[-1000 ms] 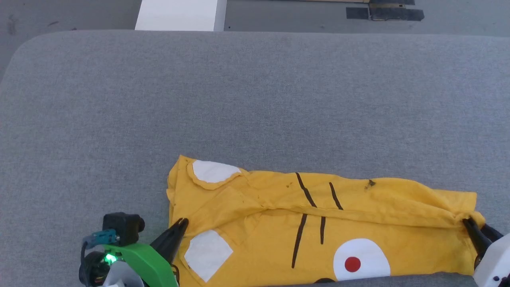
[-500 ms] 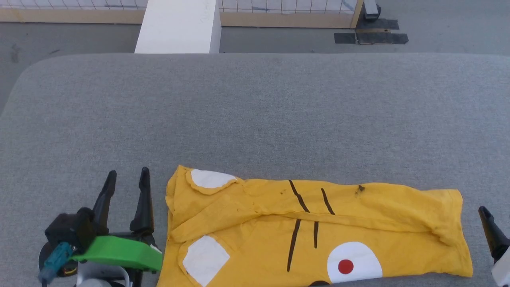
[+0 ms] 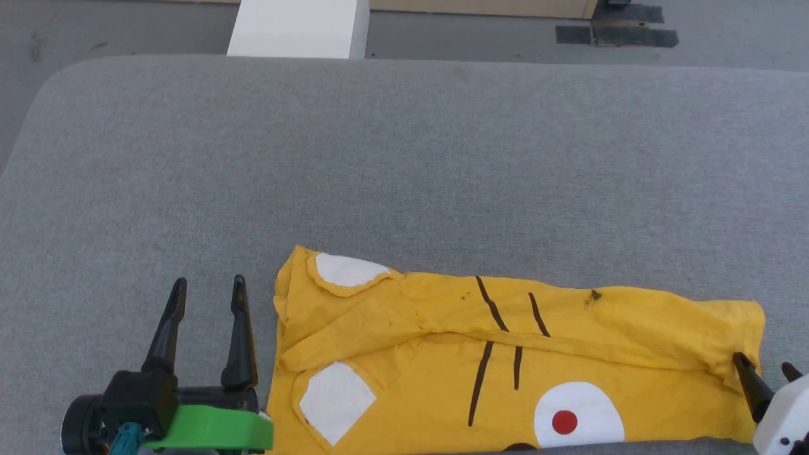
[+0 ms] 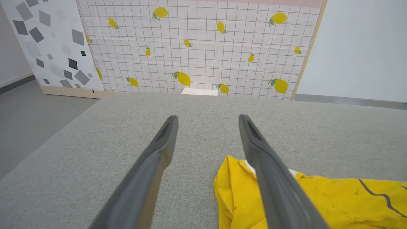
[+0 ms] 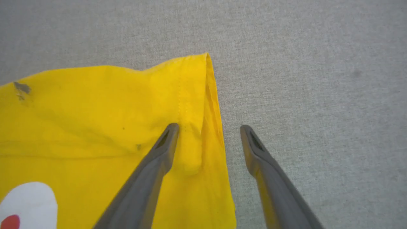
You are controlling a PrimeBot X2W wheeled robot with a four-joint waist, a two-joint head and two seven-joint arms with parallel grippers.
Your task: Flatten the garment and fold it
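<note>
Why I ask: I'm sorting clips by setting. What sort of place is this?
Probably a staged test room, not a home: a grey fabric-covered table, a propped lemon-print grid panel, and bare grey floor.

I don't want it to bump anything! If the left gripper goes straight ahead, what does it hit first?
Probably nothing: the left gripper points over bare grey table; the yellow T-shirt lies beside its path.
</note>
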